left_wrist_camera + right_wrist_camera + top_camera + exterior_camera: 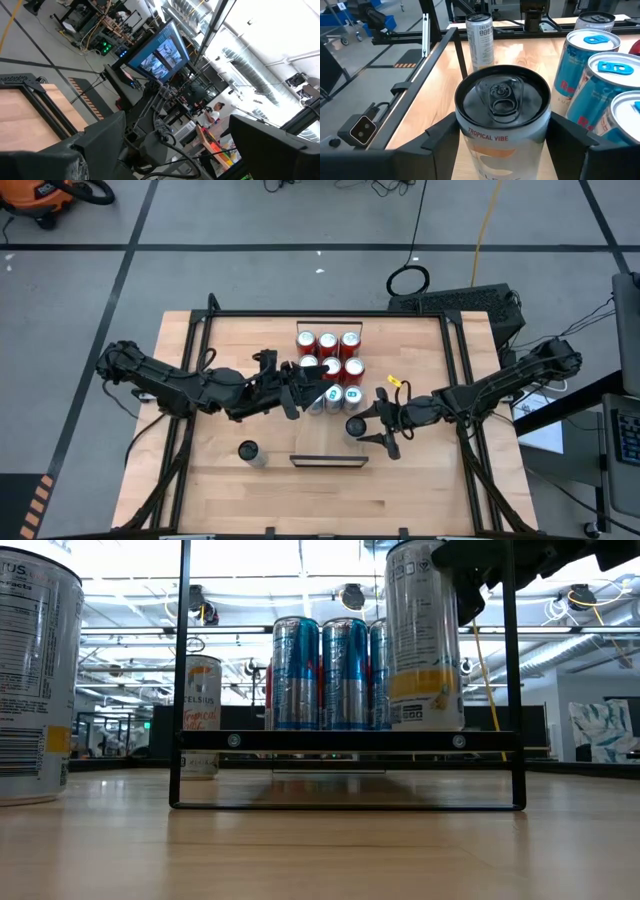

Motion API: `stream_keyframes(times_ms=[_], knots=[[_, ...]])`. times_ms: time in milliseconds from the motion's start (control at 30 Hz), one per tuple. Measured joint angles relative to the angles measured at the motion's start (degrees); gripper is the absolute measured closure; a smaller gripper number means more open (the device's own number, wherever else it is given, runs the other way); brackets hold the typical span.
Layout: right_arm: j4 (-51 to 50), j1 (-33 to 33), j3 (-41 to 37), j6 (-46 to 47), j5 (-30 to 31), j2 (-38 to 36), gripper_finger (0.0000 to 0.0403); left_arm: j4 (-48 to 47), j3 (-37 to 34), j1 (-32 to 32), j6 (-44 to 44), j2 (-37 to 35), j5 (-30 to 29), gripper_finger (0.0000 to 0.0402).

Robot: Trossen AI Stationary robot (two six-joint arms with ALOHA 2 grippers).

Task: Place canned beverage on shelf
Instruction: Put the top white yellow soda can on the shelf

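Note:
My right gripper [360, 428] [502, 142] is shut on a white canned beverage [356, 426] [502, 115] with a black top and the words "Tropical Vibe". In the low view this can [425, 635] hangs just beyond the far side of the shelf [328, 461], a see-through black wire frame. The can's bottom is at about crossbar height. My left gripper [300, 392] [185, 147] is raised over the blue cans, open, with nothing between its fingers. My right gripper pinches the can's upper wall just below the rim [462, 131] between its two fingers [440, 137], one on each side. The fingers come nearly level from the table's right. The can stands upright in the hold, lifted clear of the table.
Several red cans [328, 352] and blue cans [335, 395] [320, 675] [590, 55] stand clustered at the table's far middle, close to the held can. Another white can [249, 452] [480, 40] stands left of the shelf. Black rails [190, 380] run along the table's sides.

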Motion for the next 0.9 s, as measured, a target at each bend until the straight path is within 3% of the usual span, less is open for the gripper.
stream_keyframes(times_ms=[267,633,900], knots=[[0.4,0.0,0.0,0.7,0.0,0.9,0.0175,0.0,0.0,0.0,0.0,0.0,0.0,0.0043],[0.3,0.0,0.1,3.2,-0.2,2.3,0.0100,0.0,0.0,0.0,-0.1,0.0,0.0,0.0043],[0.4,0.0,0.1,5.1,-0.2,1.1,0.0092,0.0,0.0,0.0,-0.2,0.0,0.0,0.0043]])
